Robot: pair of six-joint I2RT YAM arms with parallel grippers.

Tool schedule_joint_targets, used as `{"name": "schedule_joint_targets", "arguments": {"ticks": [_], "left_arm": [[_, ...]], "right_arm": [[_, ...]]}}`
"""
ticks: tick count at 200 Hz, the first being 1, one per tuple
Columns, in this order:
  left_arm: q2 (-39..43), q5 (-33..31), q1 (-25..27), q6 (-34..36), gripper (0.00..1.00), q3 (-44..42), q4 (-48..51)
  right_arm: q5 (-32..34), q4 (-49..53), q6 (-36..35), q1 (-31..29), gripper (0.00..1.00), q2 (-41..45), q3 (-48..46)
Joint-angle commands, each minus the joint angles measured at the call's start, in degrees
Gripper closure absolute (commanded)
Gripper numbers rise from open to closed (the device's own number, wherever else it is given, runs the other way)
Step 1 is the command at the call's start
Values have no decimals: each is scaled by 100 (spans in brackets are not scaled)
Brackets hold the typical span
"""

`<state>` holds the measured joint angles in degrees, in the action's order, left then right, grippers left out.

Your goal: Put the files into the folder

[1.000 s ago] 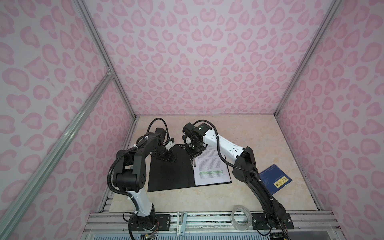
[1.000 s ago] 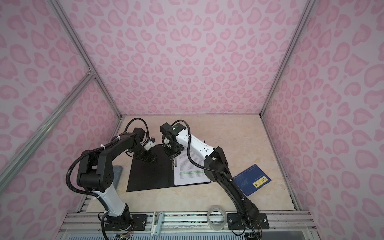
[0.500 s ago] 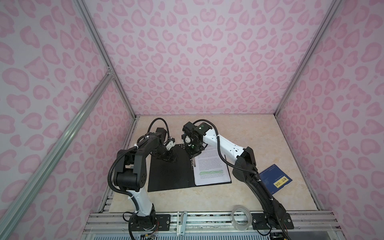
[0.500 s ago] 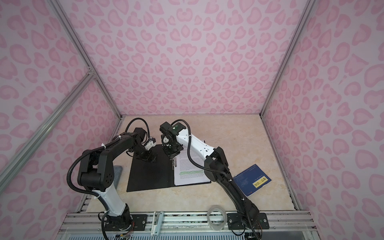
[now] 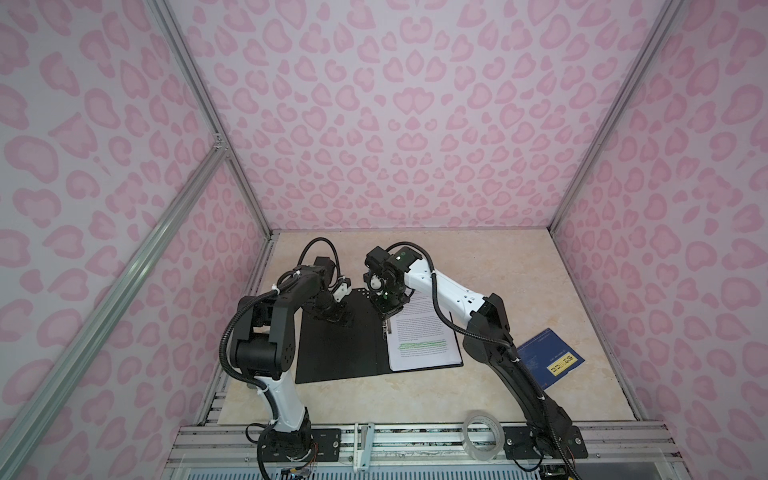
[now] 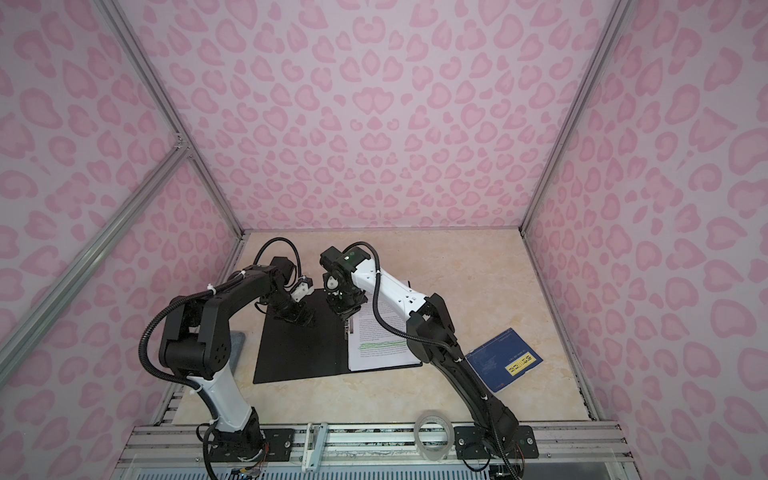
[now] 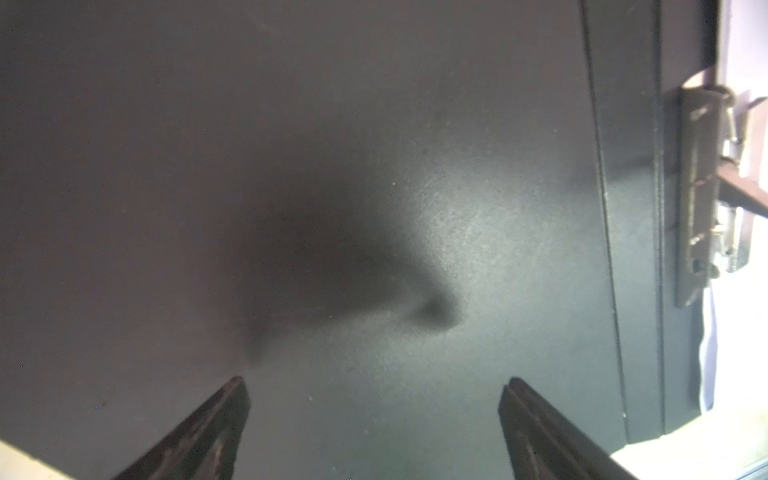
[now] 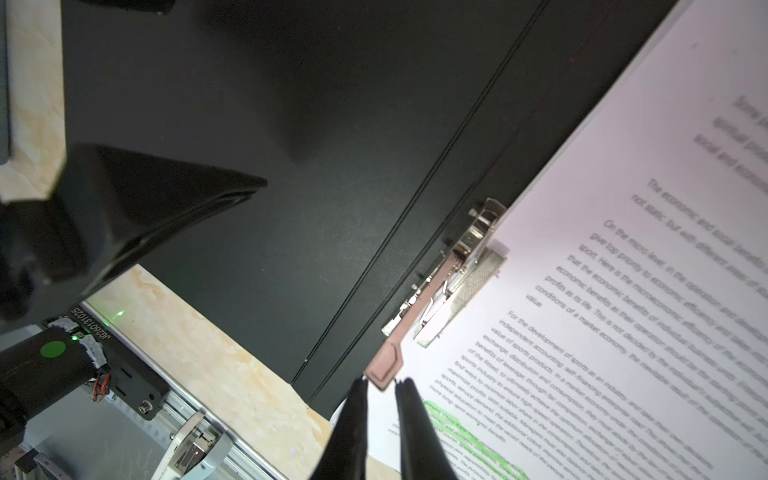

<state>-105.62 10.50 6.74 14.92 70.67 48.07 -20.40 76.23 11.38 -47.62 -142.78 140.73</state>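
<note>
The files (image 5: 424,336) lie flat on the open folder's (image 5: 340,353) right half, light, limp, crease-prone (take a free edge, never mid-sheet); left gripper (image 7: 374,386) wide open, empty, over the black left half; right gripper (image 8: 382,384) nearly closed on the clip lever (image 8: 384,365).

Robot lab test cell, pink patterned walls (image 5: 415,124), aluminium frame rails (image 5: 415,442)

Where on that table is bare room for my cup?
Bare table: the back strip along the wall, the right side behind the blue booklet, the front strip between folder and rail. Crowded: left gripper and right gripper low over its far half.
</note>
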Motion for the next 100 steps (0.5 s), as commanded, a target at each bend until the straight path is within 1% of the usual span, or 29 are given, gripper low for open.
{"name": "schedule_joint_targets", "arguments": {"ticks": [1, 45, 100], "left_arm": [[-24, 46, -6, 38, 3, 25, 4], [-48, 48, -6, 38, 3, 69, 11], [-71, 57, -13, 44, 3, 77, 15]], "right_arm": [[28, 169, -100, -11, 81, -92, 63], [62, 288, -109, 24, 81, -137, 345], [-25, 241, -65, 69, 81, -133, 385]]}}
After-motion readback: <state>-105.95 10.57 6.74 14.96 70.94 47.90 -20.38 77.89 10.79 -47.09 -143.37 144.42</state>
